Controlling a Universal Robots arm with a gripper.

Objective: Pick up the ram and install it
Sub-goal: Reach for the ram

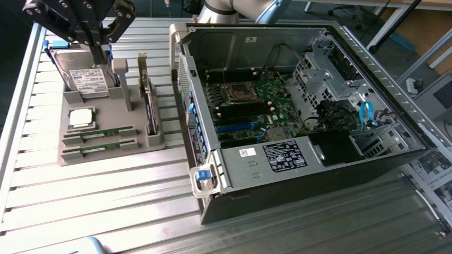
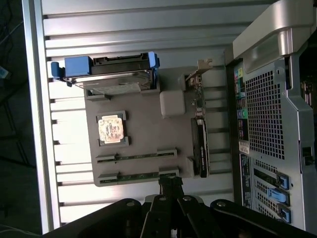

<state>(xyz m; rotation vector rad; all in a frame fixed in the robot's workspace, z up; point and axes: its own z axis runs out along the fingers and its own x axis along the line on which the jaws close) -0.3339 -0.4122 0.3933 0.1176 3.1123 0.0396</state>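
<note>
The jaws are pressed together with nothing between them. In the exterior view they hang over the far end of the grey holder [image 1: 106,114] [image 2: 148,124], their upper part cut off by the picture's top edge and their tips covering part of the hard drive [image 1: 88,79] [image 2: 116,74]. The ram [image 1: 99,134] [image 2: 143,156] lies on edge in a slot near the holder's opposite edge, with a second stick [image 1: 99,150] [image 2: 138,174] in the outermost slot just beside it. Both are mostly sunk in their slots, so labels and chips are hard to make out. In the wrist view the dark tips overlap the holder's edge by the second stick. The processor chip [image 1: 81,117] [image 2: 111,129] sits between drive and ram. The holder rests toward one side edge of the slatted surface [image 1: 92,196] [image 2: 124,29], beside the open computer case [image 1: 297,174] [image 2: 267,114], which is cropped in the wrist view
</note>
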